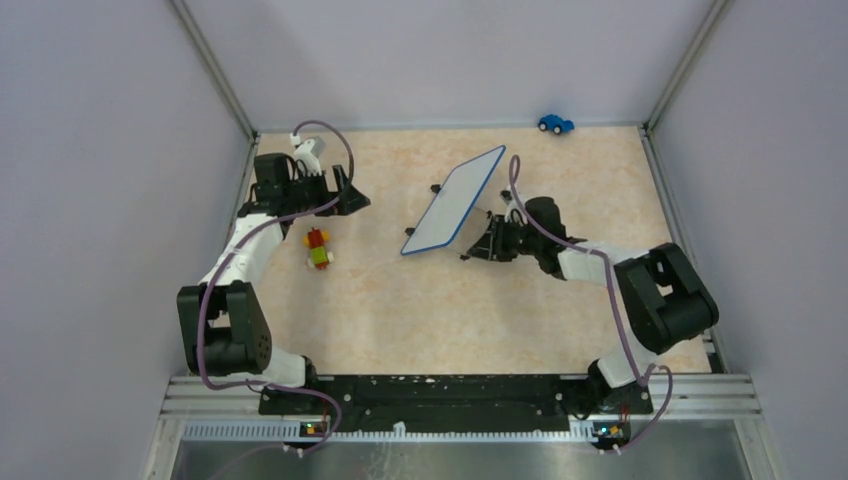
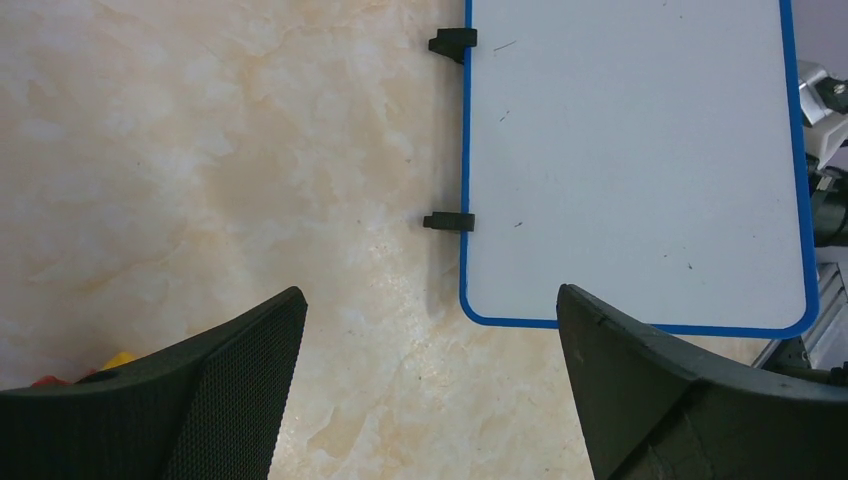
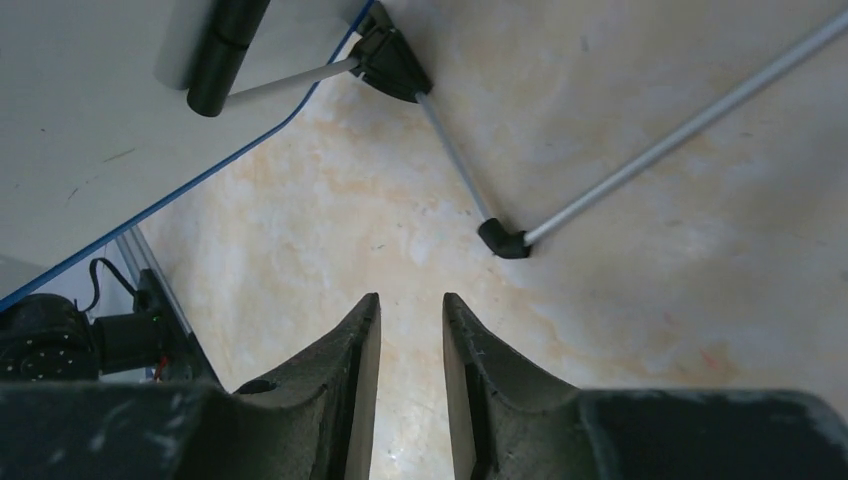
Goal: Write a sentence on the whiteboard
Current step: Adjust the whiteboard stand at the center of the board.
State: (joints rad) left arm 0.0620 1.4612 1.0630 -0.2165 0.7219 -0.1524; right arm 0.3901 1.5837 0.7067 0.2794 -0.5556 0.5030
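Observation:
The whiteboard [image 1: 455, 200] stands tilted on a thin metal stand in the middle of the table, with a blue rim and black clip feet [image 2: 450, 221]. Its face [image 2: 630, 160] is blank; no red sentence shows on it. My left gripper [image 1: 355, 200] is wide open and empty to the left of the board; in the left wrist view [image 2: 430, 300] it faces the board's near corner. My right gripper [image 1: 475, 245] is low behind the board's right side, its jaws a narrow gap apart and empty [image 3: 410, 298]. The board's back [image 3: 90, 130] and the stand legs [image 3: 455, 150] lie ahead of it.
A small toy of red, yellow and green blocks [image 1: 318, 249] lies under the left arm. A blue toy car [image 1: 555, 123] sits at the far edge. Grey walls and metal posts close the table on three sides.

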